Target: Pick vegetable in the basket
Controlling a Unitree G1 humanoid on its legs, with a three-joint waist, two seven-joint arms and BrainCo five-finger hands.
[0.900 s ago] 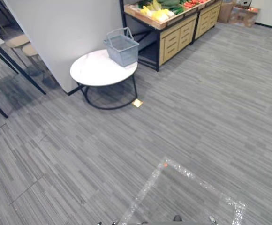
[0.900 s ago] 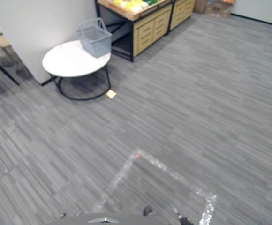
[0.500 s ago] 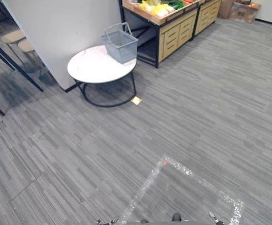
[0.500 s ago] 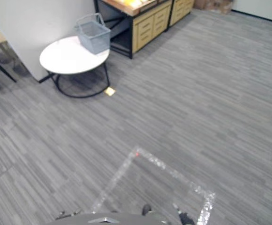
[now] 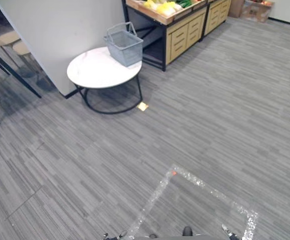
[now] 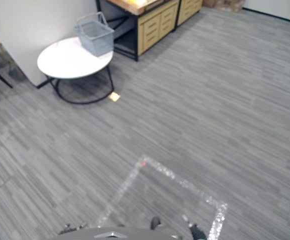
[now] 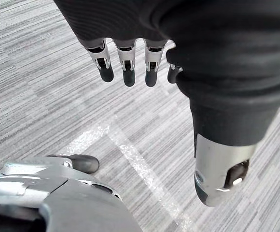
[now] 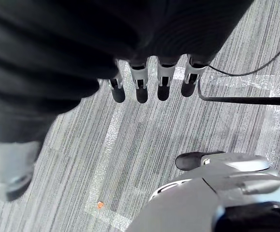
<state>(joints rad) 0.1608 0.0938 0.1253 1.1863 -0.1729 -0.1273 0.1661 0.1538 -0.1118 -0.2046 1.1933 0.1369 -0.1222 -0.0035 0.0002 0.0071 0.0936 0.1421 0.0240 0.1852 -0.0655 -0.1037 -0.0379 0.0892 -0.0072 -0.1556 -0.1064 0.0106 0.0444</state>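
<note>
**Vegetables and basket: both far from the hands**

Vegetables point(image 5: 165, 6): yellow and green pieces, heaped on top of a wooden stand point(image 5: 185, 32) with drawers, at the far edge of the left eye view. The kinds were too small to tell. Judged light, firm and smooth-skinned, and likely to bruise under a hard squeeze. Best taken round the middle, thumb against fingers.

Basket point(image 5: 124, 44): grey, handles raised, upright on the far side of a round white table point(image 5: 95, 72), just beside the stand. Nothing could be made out inside. Judged light and stiff, and liable to slide on the smooth top.

Left hand point(image 7: 128, 63): fingers straight and slack over the grey floor point(image 5: 210, 100), holding and touching nothing.

Right hand point(image 8: 163, 79): likewise slack and empty.

Both hands hung well apart from the table and stand, so an approach was judged the step in hand.
</note>
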